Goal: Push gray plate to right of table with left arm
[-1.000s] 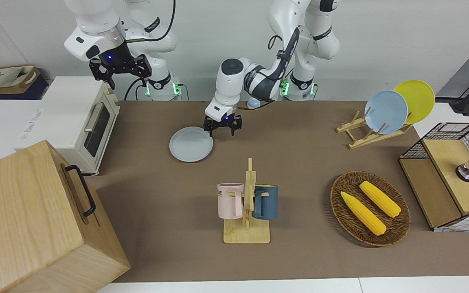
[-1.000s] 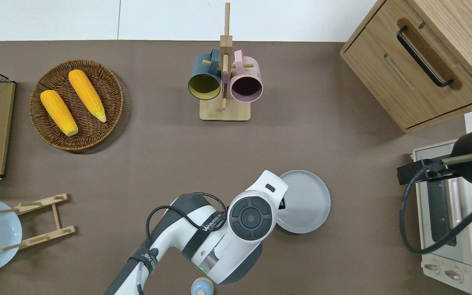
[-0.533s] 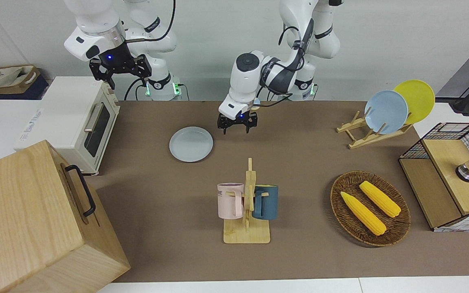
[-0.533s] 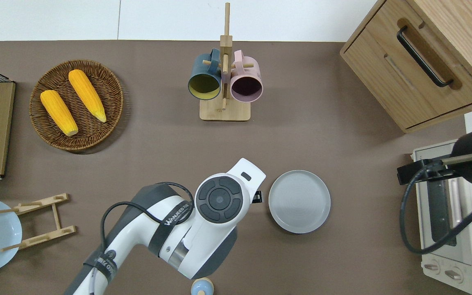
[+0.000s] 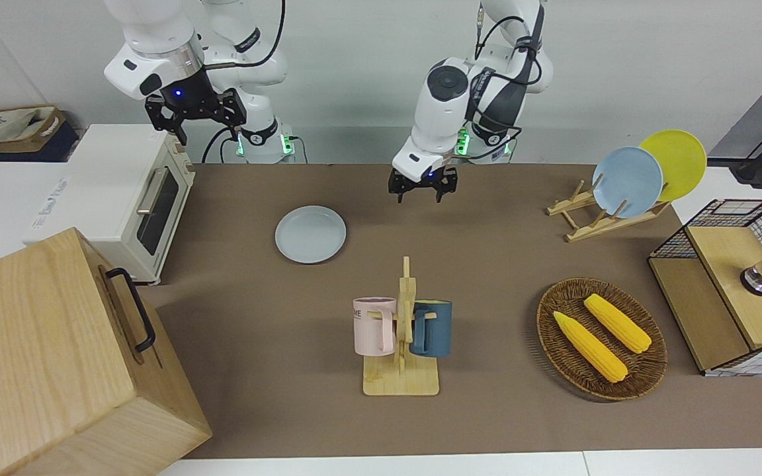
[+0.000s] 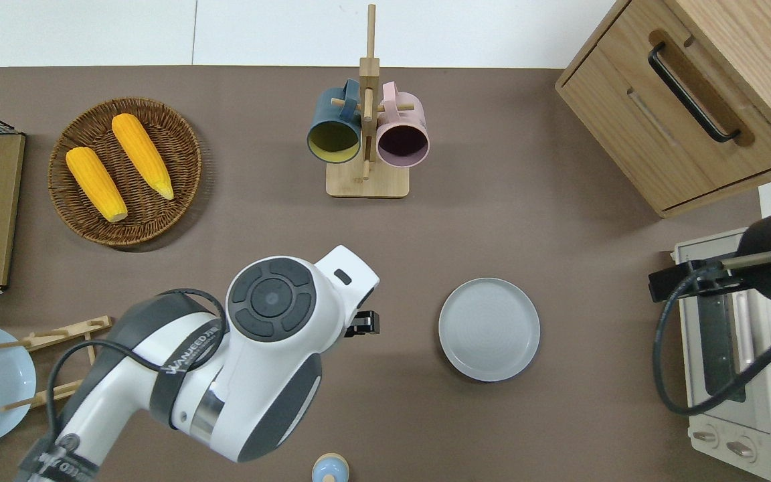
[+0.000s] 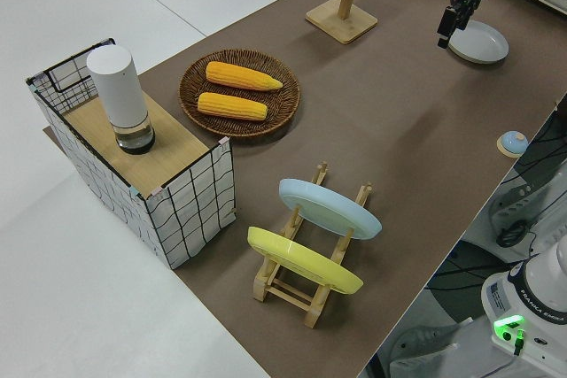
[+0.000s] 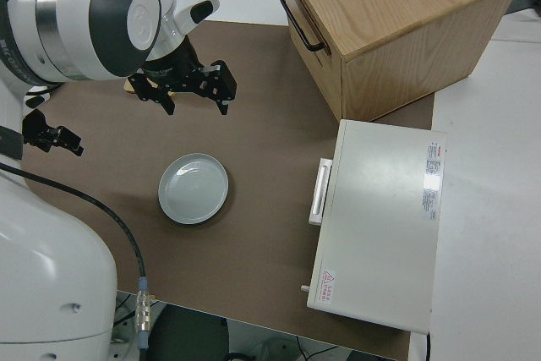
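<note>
Plate: we find the round pale bluish-gray plate [image 5: 310, 234] flat on the matte brown table [image 5: 487, 264], left of frame centre.
Left gripper [image 5: 423, 188]: black two-finger, fingers spread, empty, clear of plate.
Right arm: parked.

Matte table [image 5: 487, 264], smooth gray plate [image 5: 310, 234]

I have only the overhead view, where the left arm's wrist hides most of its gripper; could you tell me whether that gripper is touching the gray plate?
Observer: No. The front view shows the left gripper up in the air, well apart from the gray plate.
Operator: Are its fingers open?
Observer: Yes, the front view shows them spread, with nothing between them.
Operator: Thank you. Is the plate sitting properly?
Observer: The left side view shows it lying flat on the table, rim up and not tilted.
</note>
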